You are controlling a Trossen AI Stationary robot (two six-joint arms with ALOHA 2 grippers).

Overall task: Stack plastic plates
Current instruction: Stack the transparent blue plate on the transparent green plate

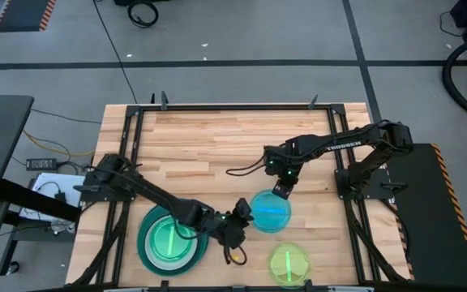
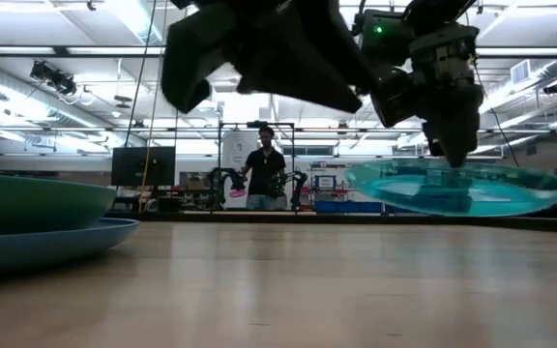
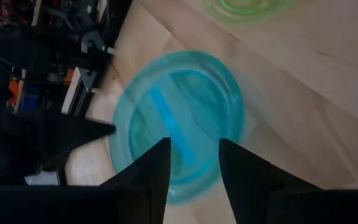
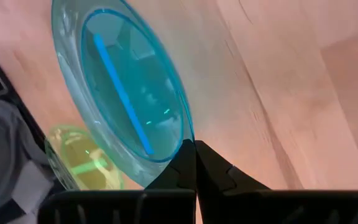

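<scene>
A translucent cyan plate (image 1: 270,211) sits right of the table's middle, near the front. My right gripper (image 4: 195,163) is shut on its far rim. My left gripper (image 3: 194,155) is open at the plate's left edge (image 1: 253,212), and its fingers show no clear touch. At the near left is a stack (image 1: 173,239): a teal plate (image 2: 27,203) rests in a large blue one (image 2: 56,242), with a green plate (image 1: 169,238) on top. A lime-green plate (image 1: 289,264) lies flat on the table near the front edge. Other plates are hidden. My right gripper pinches the cyan plate's far rim (image 4: 185,134) between its two fingers. The fingers come from above, pointing down (image 2: 453,145). The plate is tilted with the held edge raised (image 2: 457,186). Whether the opposite edge rests on the table, I cannot tell.
Bare wooden table (image 1: 217,138) stretches across the far half. A black frame rail (image 1: 233,106) borders it. A cable (image 1: 235,253) trails below my left gripper. A person (image 2: 264,174) stands in the room far behind the table.
</scene>
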